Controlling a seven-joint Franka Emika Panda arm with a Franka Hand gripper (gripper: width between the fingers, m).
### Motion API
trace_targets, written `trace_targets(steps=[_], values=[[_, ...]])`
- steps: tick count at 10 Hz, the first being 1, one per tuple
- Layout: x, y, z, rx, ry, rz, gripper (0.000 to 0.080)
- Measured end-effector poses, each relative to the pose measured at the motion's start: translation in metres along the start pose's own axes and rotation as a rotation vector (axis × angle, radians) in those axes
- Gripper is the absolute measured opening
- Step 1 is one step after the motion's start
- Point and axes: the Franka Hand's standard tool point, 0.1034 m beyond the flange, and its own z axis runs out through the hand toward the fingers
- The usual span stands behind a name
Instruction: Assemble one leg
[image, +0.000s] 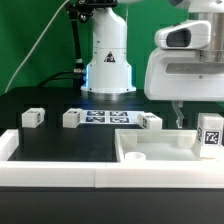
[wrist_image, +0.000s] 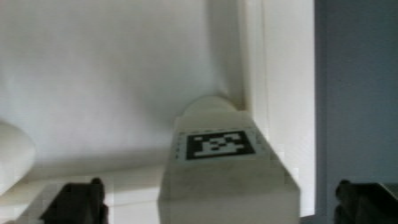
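The leg (image: 210, 135), a small white post with a black-and-white tag, stands at the exterior view's right, by the edge of the large white slab (image: 150, 152). My gripper (image: 198, 120) hangs over it, one finger (image: 179, 115) showing beside the leg. In the wrist view the leg (wrist_image: 219, 150) lies between my two dark fingertips (wrist_image: 73, 203), with a gap on each side. The gripper (wrist_image: 217, 205) is open and straddles the leg without touching it. Three more legs lie on the black table: one (image: 32, 117), another (image: 72, 118) and a third (image: 150, 121).
The marker board (image: 105, 118) lies on the table before the robot base (image: 108, 60). A white rail (image: 50, 172) runs along the front edge. In the wrist view the slab (wrist_image: 107, 80) fills most of the picture, with dark table (wrist_image: 361, 80) beside it.
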Motion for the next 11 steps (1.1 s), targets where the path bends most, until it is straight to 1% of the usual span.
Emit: trace_targets(steps=[1,2,3,4,5,6,7,8,10,11], values=[[0.0003,0.0009,0.0,0.0,0.0,0.002,0.052],[0.0003,0.0011,0.0,0.0,0.0,0.002,0.052],[0.0003,0.0008,0.0,0.001,0.0,0.021,0.0378],[0.0002,0.0005,0.0,0.002,0.0,0.041,0.0291],[0.0002,0.0006,-0.0001,0.002,0.0,0.038,0.0291],[-0.0006,0.0003,-0.0002,0.015,-0.011,0.11,0.0291],[-0.0005,0.0023,-0.0014,0.045,-0.033,0.26,0.0291],[-0.0005,0.003,-0.0009,0.066,-0.044,0.402,0.0291],[-0.0007,0.0024,-0.0004,0.067,-0.054,0.622,0.0291],[-0.001,0.0018,0.0,0.067,-0.062,0.788,0.0291]])
